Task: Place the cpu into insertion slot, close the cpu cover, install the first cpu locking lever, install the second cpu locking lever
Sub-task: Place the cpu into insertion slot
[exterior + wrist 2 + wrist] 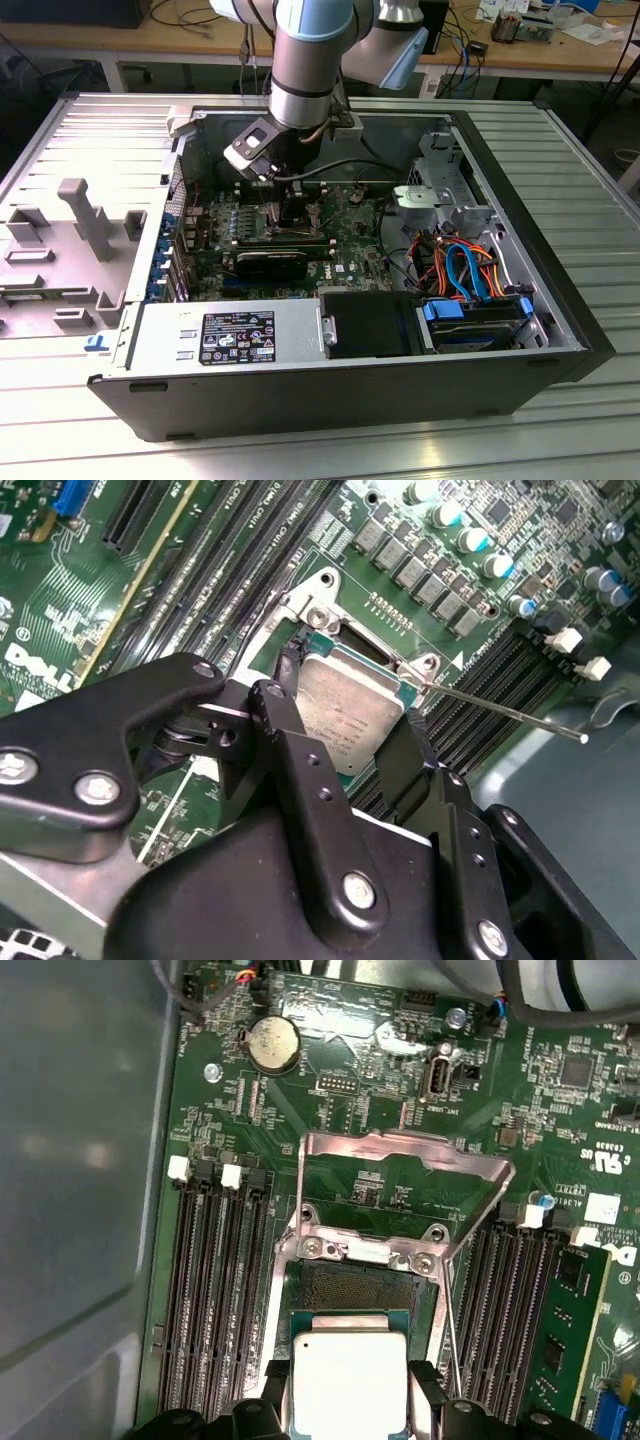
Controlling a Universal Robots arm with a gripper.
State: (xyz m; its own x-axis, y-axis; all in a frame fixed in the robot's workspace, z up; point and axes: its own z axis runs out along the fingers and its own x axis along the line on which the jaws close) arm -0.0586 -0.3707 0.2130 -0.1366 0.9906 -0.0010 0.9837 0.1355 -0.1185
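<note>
Gripper (350, 1372) clasping cpu (350, 715) at insertion slot (350, 1285), cpu cover (400, 1145) raised open

Exterior view: mounted off the arm, high, facing down at a slant into the open computer case (300, 385); whole chassis in frame, fairly far.

First wrist view: close, almost square-on above the insertion slot (350, 1285).

Second wrist view: closer, oblique, sighting along the gripper (345, 708).

Both wrist views share the cpu (350, 1380) and surrounding motherboard (230, 1090).
</note>
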